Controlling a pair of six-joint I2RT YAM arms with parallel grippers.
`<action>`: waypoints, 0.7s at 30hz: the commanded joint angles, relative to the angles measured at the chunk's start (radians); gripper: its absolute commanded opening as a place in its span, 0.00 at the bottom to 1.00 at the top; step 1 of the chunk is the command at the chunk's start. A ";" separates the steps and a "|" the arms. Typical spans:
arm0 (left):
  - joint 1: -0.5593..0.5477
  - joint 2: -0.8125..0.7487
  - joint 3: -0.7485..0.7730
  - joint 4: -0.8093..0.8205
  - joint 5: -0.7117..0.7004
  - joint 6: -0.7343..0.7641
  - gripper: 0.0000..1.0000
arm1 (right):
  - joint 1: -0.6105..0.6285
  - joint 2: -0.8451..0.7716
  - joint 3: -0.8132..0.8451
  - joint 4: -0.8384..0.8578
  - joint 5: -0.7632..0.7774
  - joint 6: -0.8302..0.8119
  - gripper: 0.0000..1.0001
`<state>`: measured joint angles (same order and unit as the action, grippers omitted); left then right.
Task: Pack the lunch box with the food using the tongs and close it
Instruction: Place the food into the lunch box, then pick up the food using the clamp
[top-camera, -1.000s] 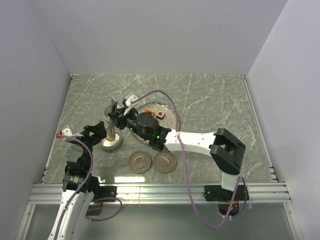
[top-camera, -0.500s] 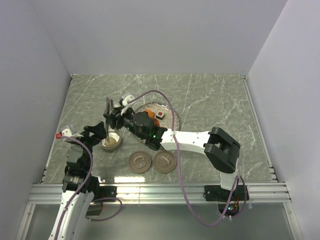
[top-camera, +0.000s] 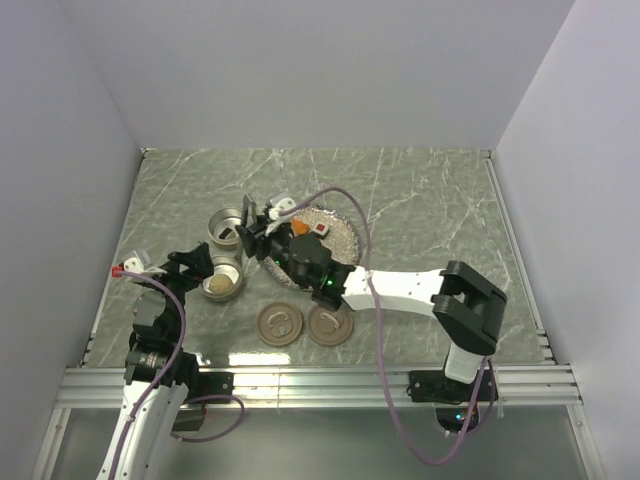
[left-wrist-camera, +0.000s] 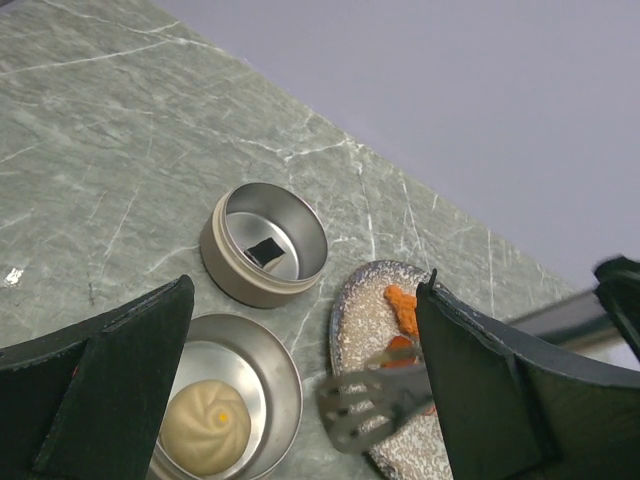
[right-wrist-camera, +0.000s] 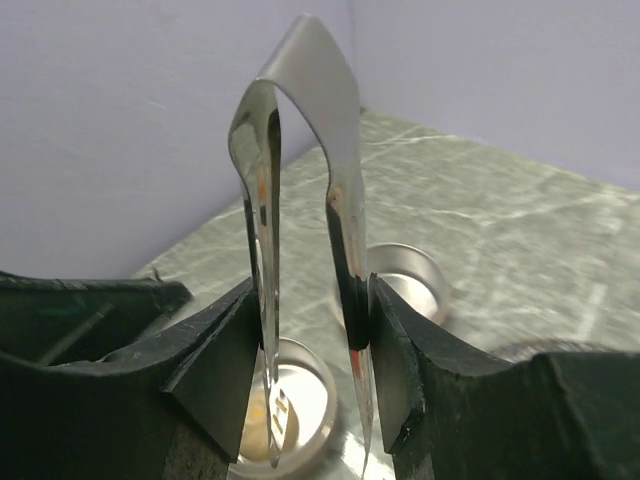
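We released beige bun (left-wrist-camera: 205, 428) in round steel tin (left-wrist-camera: 255, 365); right tool (right-wrist-camera: 312, 330), gripping slim metal tongs (right-wrist-camera: 340, 200), swung toward speckled plate (left-wrist-camera: 352, 335); left tool (left-wrist-camera: 308, 300) gaped empty.

You are working on a green-grey, white-veined marble table (top-camera: 430, 220). A speckled round plate (top-camera: 345, 238) sits on it. Left of the plate stand two open round metal tins: one tin (left-wrist-camera: 228, 280) level with the plate, the other tin (left-wrist-camera: 285, 390) nearer the arm bases. On the plate's near side, two round brown lids (top-camera: 280, 325) (top-camera: 329, 324) lie flat, side by side.
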<state>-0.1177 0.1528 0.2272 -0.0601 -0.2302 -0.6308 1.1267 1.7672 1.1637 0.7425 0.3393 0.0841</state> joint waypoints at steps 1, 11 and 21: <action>0.000 0.011 0.014 0.083 0.038 0.010 0.99 | -0.014 -0.126 -0.070 0.086 0.108 -0.047 0.53; -0.002 0.093 -0.014 0.220 0.166 0.029 0.99 | -0.172 -0.305 -0.331 0.034 0.242 0.002 0.53; 0.000 0.100 -0.025 0.259 0.177 0.033 0.99 | -0.248 -0.327 -0.383 -0.015 0.239 0.022 0.54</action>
<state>-0.1177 0.2447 0.2028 0.1394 -0.0803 -0.6136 0.8871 1.4700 0.7738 0.7025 0.5606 0.0883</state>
